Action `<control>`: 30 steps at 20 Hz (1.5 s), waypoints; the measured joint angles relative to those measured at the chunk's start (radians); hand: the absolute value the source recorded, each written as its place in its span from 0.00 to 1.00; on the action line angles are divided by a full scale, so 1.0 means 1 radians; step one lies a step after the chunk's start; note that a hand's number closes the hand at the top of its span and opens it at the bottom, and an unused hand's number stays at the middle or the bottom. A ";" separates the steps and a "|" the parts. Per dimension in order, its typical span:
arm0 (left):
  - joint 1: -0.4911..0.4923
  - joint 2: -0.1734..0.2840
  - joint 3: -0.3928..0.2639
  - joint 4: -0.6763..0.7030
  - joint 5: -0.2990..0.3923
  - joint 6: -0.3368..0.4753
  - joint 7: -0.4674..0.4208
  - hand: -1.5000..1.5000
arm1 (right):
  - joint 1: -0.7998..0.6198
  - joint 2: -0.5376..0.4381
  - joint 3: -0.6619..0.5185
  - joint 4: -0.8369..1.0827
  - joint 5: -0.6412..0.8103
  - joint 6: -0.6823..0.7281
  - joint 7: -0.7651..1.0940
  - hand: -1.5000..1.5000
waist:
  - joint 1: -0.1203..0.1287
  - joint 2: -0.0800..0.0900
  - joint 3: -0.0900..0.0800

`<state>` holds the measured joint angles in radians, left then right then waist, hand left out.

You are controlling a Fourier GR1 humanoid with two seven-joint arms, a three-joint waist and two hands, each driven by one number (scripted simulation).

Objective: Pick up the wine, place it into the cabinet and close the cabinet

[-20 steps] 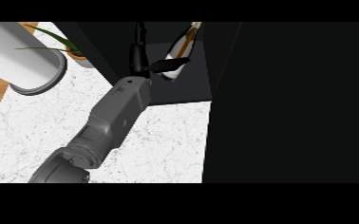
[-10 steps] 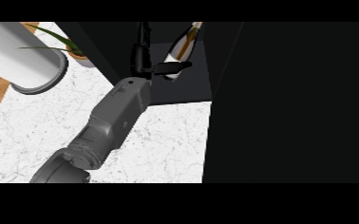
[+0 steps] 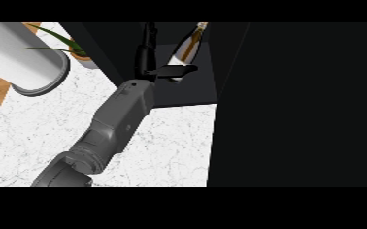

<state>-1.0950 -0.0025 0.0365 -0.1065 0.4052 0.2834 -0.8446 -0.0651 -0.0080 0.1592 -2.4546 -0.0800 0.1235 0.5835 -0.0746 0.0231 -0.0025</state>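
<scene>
Since the earlier pictures little has shifted: my forearm lies along the same diagonal, and the robot hand has crept only slightly, its dark fingers now reaching a touch further toward the bottle.

Head view, items as seen:

1. Left robot hand (image 3: 152,63) — black, at the end of my grey forearm (image 3: 114,121), which comes up from the lower left. It sits inside the dark opening of the cabinet. Long fingers run straight up from the wrist; a short part juts sideways toward the bottle. Fingers apart, closed round nothing that I can see.

2. Wine (image 3: 188,48) — dark bottle with a white label and gold foil on the neck, tilted, standing just to the right of the robot hand and a little beyond it, within the cabinet. The sideways finger crosses in front of the bottle's lower part, its tip past the bottle's right side; contact I cannot tell.

3. Cabinet (image 3: 193,85) — black interior around and beyond the hand, with its floor below the bottle.

4. Cabinet door (image 3: 294,106) — broad black panel, well to the right of the hand, filling that side.

5. Bench (image 3: 172,145) — white marbled top, beneath my forearm.

6. White cylinder (image 3: 28,60) — far left of the hand.

7. Plant (image 3: 68,46) — green leaves in a pot, left of the hand, beside the cylinder.

Right hand: not visible.
</scene>
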 measured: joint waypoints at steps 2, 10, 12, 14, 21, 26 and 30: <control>0.005 0.000 -0.004 -0.007 0.016 -0.022 -0.005 0.00 | -0.007 0.000 0.010 0.000 0.002 -0.007 0.012 0.00 | -0.002 -0.003 0.000; 0.037 0.001 -0.056 -0.042 0.103 -0.059 -0.018 0.00 | -0.017 -0.001 0.002 0.000 0.000 -0.013 0.026 0.00 | -0.007 -0.013 0.002; 0.047 0.000 -0.084 -0.060 0.125 -0.060 -0.007 0.00 | -0.036 -0.003 -0.008 0.001 -0.001 -0.020 0.045 0.00 | -0.003 -0.014 0.002; 0.061 0.000 -0.119 -0.088 0.149 -0.056 0.002 0.00 | -0.039 -0.001 -0.005 0.000 -0.001 -0.026 0.048 0.00 | 0.001 -0.015 0.001; 0.235 0.002 -0.315 -0.285 0.281 0.015 0.029 0.00 | -0.056 -0.007 -0.020 0.005 -0.001 -0.027 0.056 0.00 | 0.021 -0.024 0.002; 0.385 0.002 -0.510 -0.535 0.350 0.166 0.064 0.00 | -0.004 -0.005 -0.015 -0.004 0.006 -0.026 0.031 0.00 | 0.044 -0.028 0.002; 0.486 0.002 -0.596 -0.709 0.323 0.263 0.090 0.00 | -0.007 -0.007 -0.011 -0.015 0.021 -0.043 0.045 0.00 | 0.064 -0.029 0.003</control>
<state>-0.6088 0.0000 -0.5592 -0.8154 0.7279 0.5462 -0.7549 -0.0717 -0.0145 0.1486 -2.4698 -0.0591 0.0810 0.6284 -0.0104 -0.0055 0.0001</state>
